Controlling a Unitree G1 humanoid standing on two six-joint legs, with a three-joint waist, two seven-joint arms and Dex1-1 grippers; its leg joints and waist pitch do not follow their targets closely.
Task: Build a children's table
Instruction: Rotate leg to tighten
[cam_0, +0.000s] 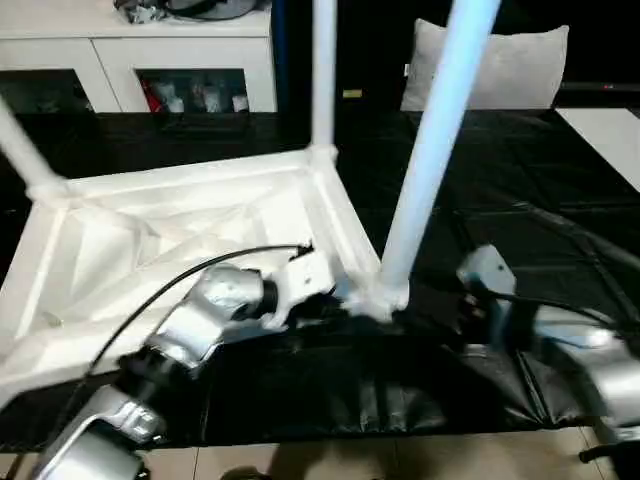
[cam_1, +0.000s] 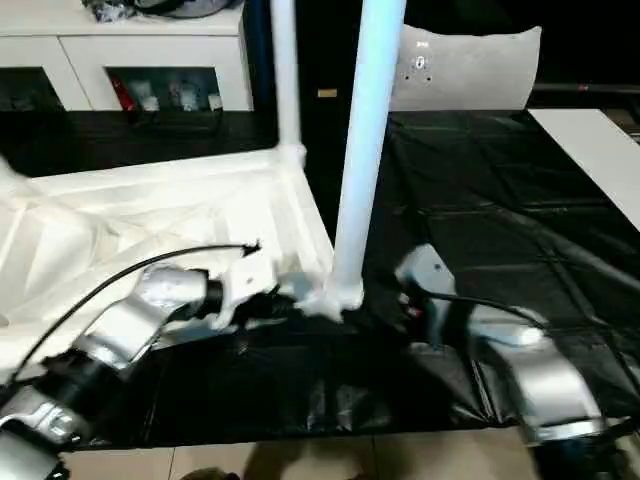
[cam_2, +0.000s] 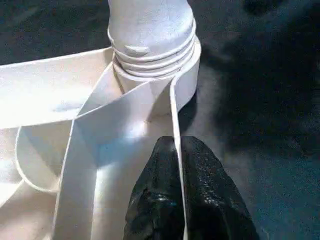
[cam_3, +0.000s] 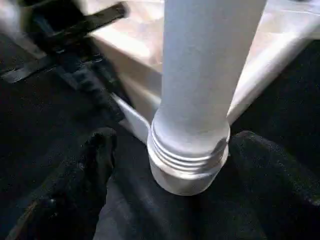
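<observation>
In the left eye view the table (cam_0: 190, 240) lies upside down on the black tabletop (cam_0: 500, 200), ribbed underside up, taking up the left half. Three legs stand in its corner sockets: the near leg (cam_0: 430, 150) rises tilted from the corner closest to the robot, a second leg (cam_0: 322, 70) stands at the far corner, and a third (cam_0: 20, 150) leans at the far left. The left tool (cam_0: 335, 292) reaches in along the near rim, just beside the near socket. The right arm (cam_0: 560, 340) reaches in from the right to the base of that leg. A white cabinet (cam_0: 140, 50) and a grey cushion (cam_0: 490, 65) stand behind. In the left wrist view the left tool (cam_2: 177, 150) is clenched, its black fingers (cam_2: 205, 170) pinching the thin rim wall of the table (cam_2: 50, 90) just below the socket, where the leg's (cam_2: 150, 25) threaded end sits. In the right wrist view the right tool (cam_3: 170, 145) is released, one finger (cam_3: 100, 150) on each side of the leg (cam_3: 205, 75) at its threaded base, neither touching it.
</observation>
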